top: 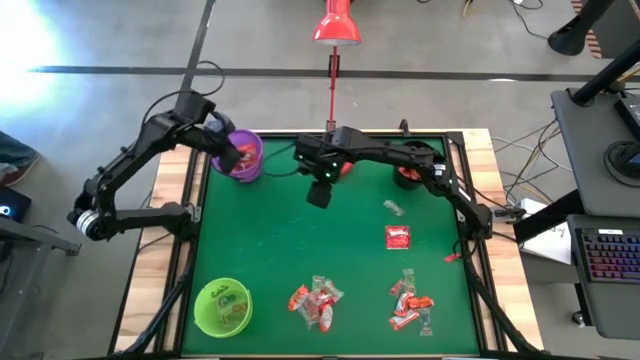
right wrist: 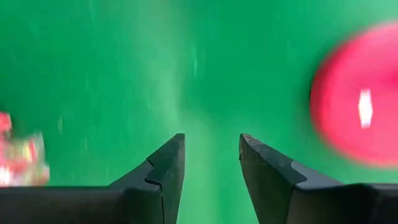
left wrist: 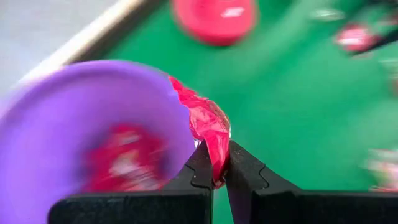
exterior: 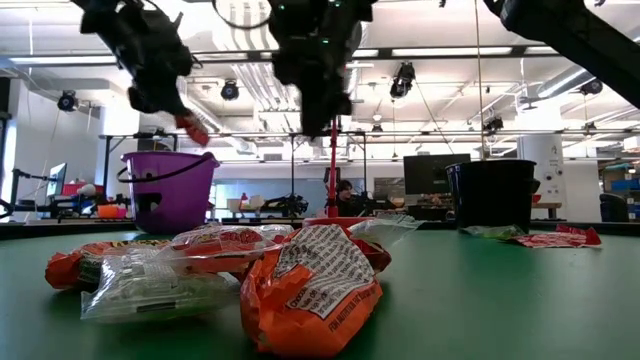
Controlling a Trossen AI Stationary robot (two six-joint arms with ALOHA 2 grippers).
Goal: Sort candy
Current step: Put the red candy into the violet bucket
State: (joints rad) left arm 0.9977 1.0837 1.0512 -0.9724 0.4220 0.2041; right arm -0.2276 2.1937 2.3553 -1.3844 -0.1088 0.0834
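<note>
Overhead, left tool (left wrist: pixel 214 171) pinches a red candy (left wrist: pixel 208 127) above the purple bucket (top: pixel 246 157); right tool (right wrist: pixel 211 165) gapes.

Green table (top: pixel 290 250), candy (top: pixel 316 302), purple cup (top: pixel 243 157)

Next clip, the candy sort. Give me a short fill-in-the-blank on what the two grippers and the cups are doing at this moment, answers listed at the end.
1. The left gripper is shut on a red candy, holding it over the ____ cup.
2. The right gripper hangs over the green mat with its jaws ____.
3. The right gripper holds ____.
4. The cup at the mat's near left corner is coloured ____.

Missing words: purple; open; nothing; green
</note>
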